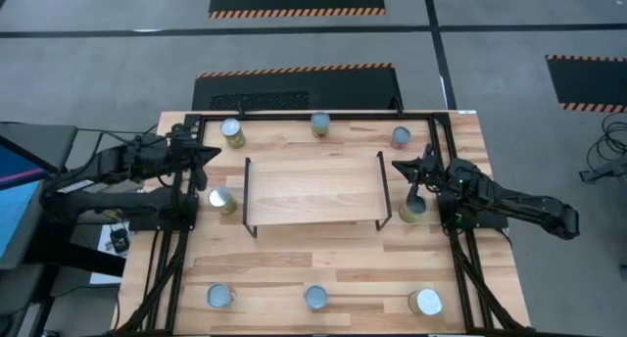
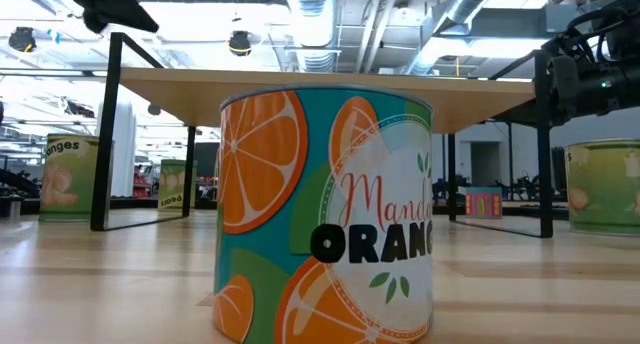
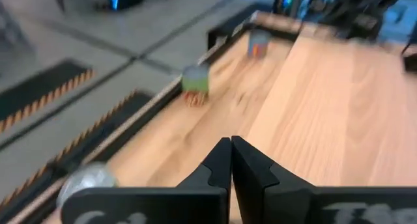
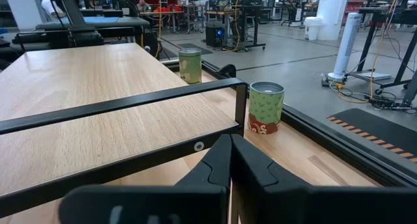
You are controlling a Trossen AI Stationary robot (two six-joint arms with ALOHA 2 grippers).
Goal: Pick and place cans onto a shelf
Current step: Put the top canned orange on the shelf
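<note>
Nothing is placed yet: the shelf (image 1: 312,190) is bare and all eight cans (image 1: 232,132) stand around it on the counter (image 1: 313,264); left pincer (image 1: 212,155) and right pincer (image 1: 402,168) clenched, empty, hover beside its ends

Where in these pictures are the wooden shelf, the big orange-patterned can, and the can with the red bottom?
shelf (image 1: 313,190), high view, middle of its bare wooden top.
orange-patterned can (image 2: 325,214), low view, front of its label.
red-bottomed can (image 4: 266,107), right wrist view, green part of its label.
</note>
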